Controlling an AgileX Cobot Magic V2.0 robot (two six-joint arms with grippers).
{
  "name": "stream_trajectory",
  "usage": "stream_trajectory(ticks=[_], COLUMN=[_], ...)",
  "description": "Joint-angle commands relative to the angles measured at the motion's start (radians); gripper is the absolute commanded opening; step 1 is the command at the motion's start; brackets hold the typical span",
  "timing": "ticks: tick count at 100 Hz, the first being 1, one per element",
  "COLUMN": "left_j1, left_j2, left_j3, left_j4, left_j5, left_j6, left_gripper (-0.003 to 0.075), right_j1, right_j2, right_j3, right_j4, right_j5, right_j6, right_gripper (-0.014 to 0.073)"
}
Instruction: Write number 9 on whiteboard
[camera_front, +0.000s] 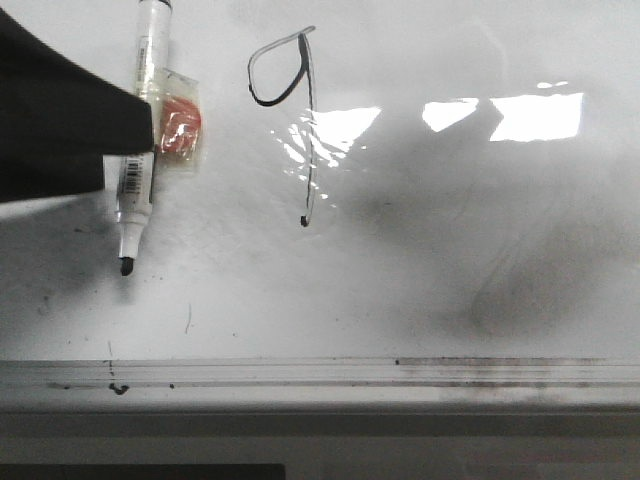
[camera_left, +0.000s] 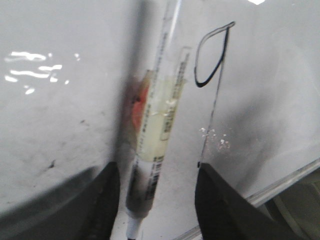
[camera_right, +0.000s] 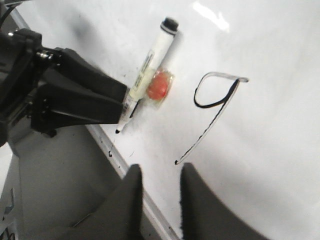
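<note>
On the whiteboard a black number 9 is drawn, a small loop with a long tail ending in a dot; both wrist views show the number 9 too. A white marker lies flat on the board left of the figure, its black tip toward the near frame and an orange piece taped to its barrel. My left gripper hovers over the marker, open, with its fingers wide on either side and not touching it. My right gripper is open and empty well away from the tail's dot.
A silver frame strip edges the near side of the board, with a grey surface beyond it. Grey smudges and small black specks mark the board. Bright light reflections lie to the right of the figure.
</note>
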Motion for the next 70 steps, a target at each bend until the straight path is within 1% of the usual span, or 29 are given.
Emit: stream_trajectory(ticks=[1, 2, 4, 5, 8, 20, 31, 39, 47, 58, 70], left_j1=[-0.001, -0.001, -0.001, -0.001, -0.001, 0.001, 0.001, 0.001, 0.001, 0.001, 0.001], left_j2=[-0.089, -0.095, -0.116, -0.123, -0.159, -0.270, -0.361, -0.435, -0.506, -0.608, -0.702], left_j3=[-0.027, -0.027, -0.027, -0.027, -0.027, -0.027, -0.018, 0.017, 0.065, 0.152, 0.236], left_j4=[0.097, 0.109, 0.124, 0.128, 0.147, 0.223, 0.298, 0.356, 0.362, 0.367, 0.389], left_j5=[-0.055, -0.055, -0.055, -0.055, -0.055, -0.052, -0.030, -0.026, -0.026, -0.021, -0.020], left_j6=[-0.003, -0.003, -0.003, -0.003, -0.003, -0.001, -0.001, -0.001, -0.001, -0.001, -0.001], left_gripper=[0.0157, 0.0122, 0.0087, 0.0051, -0.0018, -0.0020, -0.0020, -0.0020, -0.0020, -0.0020, -0.0020], right_j1=[-0.005, -0.005, -0.005, -0.005, -0.005, -0.005, -0.005, -0.005, -0.005, -0.005, -0.005], right_j2=[-0.073, -0.083, -0.100, -0.105, -0.126, -0.235, -0.367, -0.468, -0.591, -0.753, -0.928], right_j3=[0.005, 0.014, 0.022, 0.031, 0.051, 0.154, 0.282, 0.373, 0.476, 0.593, 0.705], right_j4=[-0.037, -0.040, -0.044, -0.049, -0.058, -0.097, -0.132, -0.171, -0.198, -0.213, -0.212], right_j5=[-0.108, -0.118, -0.137, -0.143, -0.172, -0.295, -0.397, -0.458, -0.510, -0.533, -0.485], right_j6=[0.002, 0.002, 0.002, 0.002, 0.002, 0.002, 0.002, 0.002, 0.002, 0.002, 0.002], right_gripper=[-0.0067, -0.0065, -0.0065, -0.0065, -0.0065, -0.0065, -0.0065, -0.0065, -0.0064, -0.0064, -0.0064])
